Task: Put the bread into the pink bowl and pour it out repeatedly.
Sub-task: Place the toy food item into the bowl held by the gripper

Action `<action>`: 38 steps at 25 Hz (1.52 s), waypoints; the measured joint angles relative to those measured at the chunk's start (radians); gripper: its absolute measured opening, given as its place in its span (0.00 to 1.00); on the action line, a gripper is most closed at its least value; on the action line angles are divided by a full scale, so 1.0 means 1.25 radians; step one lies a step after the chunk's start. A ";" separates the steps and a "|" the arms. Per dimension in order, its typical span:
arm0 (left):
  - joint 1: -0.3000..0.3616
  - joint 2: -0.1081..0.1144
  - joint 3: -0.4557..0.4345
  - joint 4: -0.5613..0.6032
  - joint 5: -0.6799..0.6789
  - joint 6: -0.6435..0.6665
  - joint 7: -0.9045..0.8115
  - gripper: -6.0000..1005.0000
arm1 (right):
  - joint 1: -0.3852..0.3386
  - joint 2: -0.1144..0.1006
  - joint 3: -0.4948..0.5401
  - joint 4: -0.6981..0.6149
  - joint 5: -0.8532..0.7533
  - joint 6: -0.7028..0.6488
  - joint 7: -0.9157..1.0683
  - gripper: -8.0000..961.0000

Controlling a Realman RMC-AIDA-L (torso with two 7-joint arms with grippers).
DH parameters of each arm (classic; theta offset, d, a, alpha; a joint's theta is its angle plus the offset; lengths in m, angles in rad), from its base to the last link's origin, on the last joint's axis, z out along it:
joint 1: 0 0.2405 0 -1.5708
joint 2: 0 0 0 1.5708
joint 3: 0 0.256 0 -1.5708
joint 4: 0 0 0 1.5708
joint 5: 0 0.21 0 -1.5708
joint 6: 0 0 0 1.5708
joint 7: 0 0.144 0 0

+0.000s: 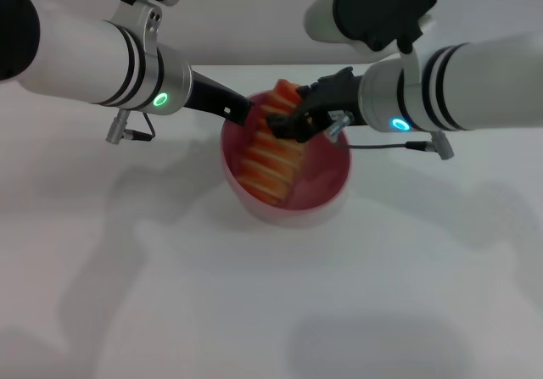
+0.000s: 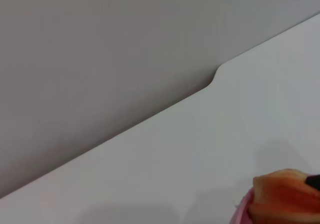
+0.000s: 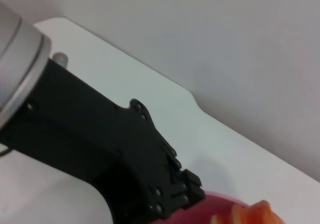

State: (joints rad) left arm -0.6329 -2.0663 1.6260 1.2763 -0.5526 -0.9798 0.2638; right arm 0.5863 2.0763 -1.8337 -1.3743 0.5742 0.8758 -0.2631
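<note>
The bread (image 1: 273,146) is leaning inside the pink bowl (image 1: 327,184), its upper end sticking out over the rim toward the table's (image 1: 170,294) far edge, midway between side edges.

A white table (image 1: 271,311) lies under the fingers (image 1: 299,108) of the right gripper (image 1: 284,125) and spreads wide to every side of them. Soft grey shadows (image 1: 93,260) fall on it, one to the left of the fingers and a rounder patch (image 1: 365,345) nearer the camera than they are. Beyond the fingers the table's far edge meets a plain pale wall (image 1: 263,23). In the left wrist view that edge runs slantwise and has a small rounded step (image 2: 214,78) (the only break in its line), with grey wall behind.
</note>
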 joint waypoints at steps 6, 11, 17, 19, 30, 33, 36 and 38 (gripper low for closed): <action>0.003 0.000 0.003 0.000 0.000 -0.002 0.000 0.04 | -0.028 -0.001 0.001 -0.031 -0.003 0.000 -0.001 0.62; 0.004 0.000 0.008 0.000 0.000 -0.002 0.000 0.04 | -0.046 -0.002 0.001 -0.055 -0.004 0.003 -0.001 0.68; 0.006 0.000 0.009 -0.003 0.000 -0.002 0.000 0.04 | -0.056 -0.001 -0.001 -0.057 -0.004 0.004 -0.001 0.72; 0.007 0.000 0.009 -0.004 0.000 -0.002 0.000 0.04 | -0.058 -0.001 -0.001 -0.054 -0.004 0.002 -0.001 0.73; 0.007 0.001 0.004 -0.010 0.002 0.005 0.000 0.04 | -0.077 -0.001 -0.004 -0.104 -0.028 0.007 -0.001 0.78; 0.008 0.002 0.003 -0.012 0.002 0.005 0.000 0.04 | -0.078 -0.001 0.019 -0.101 -0.043 0.000 -0.001 0.79; 0.008 0.002 0.004 -0.014 0.002 0.005 0.000 0.04 | -0.080 -0.002 0.033 -0.096 -0.050 -0.015 -0.001 0.79; 0.008 0.002 0.004 -0.018 0.002 0.006 0.000 0.04 | -0.093 -0.002 0.051 -0.094 -0.068 -0.059 -0.002 0.79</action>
State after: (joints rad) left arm -0.6227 -2.0634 1.6306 1.2541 -0.5497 -0.9722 0.2639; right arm 0.4699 2.0744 -1.7700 -1.4918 0.4888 0.8023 -0.2650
